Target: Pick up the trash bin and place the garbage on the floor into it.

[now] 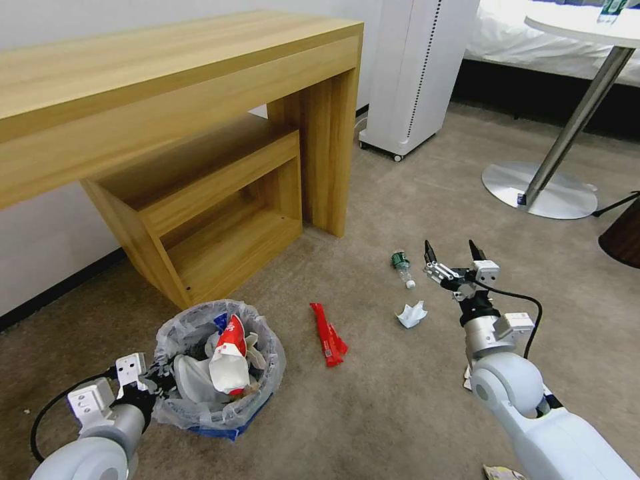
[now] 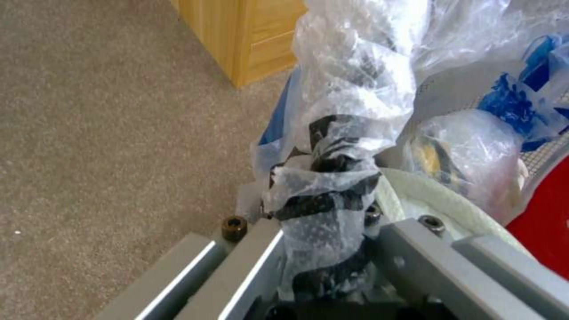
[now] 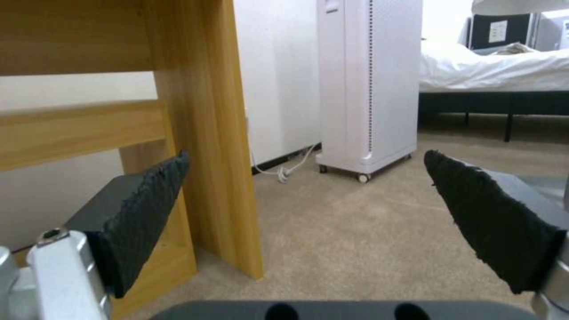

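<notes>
Carpet (image 1: 413,400); left gripper (image 1: 157,379) apparently gripping trash bin (image 1: 220,417).

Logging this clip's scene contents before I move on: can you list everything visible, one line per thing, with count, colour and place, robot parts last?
trash bin: one, blue with clear bag liner, on the carpet at front left, already holding white slippers and a red-and-white wrapper
red snack wrappers: one small bunch, red, on the carpet right of the bin
crumpled white paper: one, white, on the carpet left of the right arm
small bottle: one, clear with green label, lying beyond the paper
wooden desk: one, light wood, with a shelf unit beneath, at left
white appliance: one, on castors, beside the desk
round table: one, white top, metal base, far right
left gripper: shut on the bin's bagged rim
right gripper: open, above the carpet near the bottle
</notes>
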You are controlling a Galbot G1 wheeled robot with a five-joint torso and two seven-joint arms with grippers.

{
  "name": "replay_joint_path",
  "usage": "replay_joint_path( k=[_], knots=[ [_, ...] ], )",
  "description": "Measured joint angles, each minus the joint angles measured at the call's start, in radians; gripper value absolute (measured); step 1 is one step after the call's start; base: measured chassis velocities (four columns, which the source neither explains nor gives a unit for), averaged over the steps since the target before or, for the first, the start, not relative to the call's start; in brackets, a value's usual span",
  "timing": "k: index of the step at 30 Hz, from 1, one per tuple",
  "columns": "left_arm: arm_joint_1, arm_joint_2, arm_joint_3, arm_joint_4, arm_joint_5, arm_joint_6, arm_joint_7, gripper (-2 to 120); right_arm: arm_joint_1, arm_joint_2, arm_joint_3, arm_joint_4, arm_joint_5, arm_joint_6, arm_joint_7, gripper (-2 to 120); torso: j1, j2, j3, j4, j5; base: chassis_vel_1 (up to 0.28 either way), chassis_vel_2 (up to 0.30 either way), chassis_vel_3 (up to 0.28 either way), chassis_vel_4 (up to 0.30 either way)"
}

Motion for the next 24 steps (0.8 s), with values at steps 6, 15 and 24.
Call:
replay_joint_path(
  k=[6, 15, 24],
  knots=[
    [0.000, 0.001, 0.000, 0.000, 0.000, 0.000, 0.000, 0, -0.003, -0.003, 0.005, 0.001, 0.001, 0.000, -0.002, 100, 0.000, 0.000, 0.000, 0.0000, 0.0000, 0.000, 0.000, 0.000, 0.000],
    [-0.002, 0.002, 0.001, 0.005, 0.003, 0.000, 0.002, 0, -0.005, -0.003, 0.005, 0.001, 0.001, 0.000, -0.002, 100, 0.000, 0.000, 0.000, 0.0000, 0.0000, 0.000, 0.000, 0.000, 0.000],
    [-0.004, 0.014, 0.002, 0.009, 0.003, -0.001, 0.003, 0, -0.007, -0.001, 0.006, 0.001, 0.001, -0.002, -0.002, 100, 0.000, 0.000, 0.000, 0.0001, 0.0000, 0.000, 0.000, 0.000, 0.000]
  ],
)
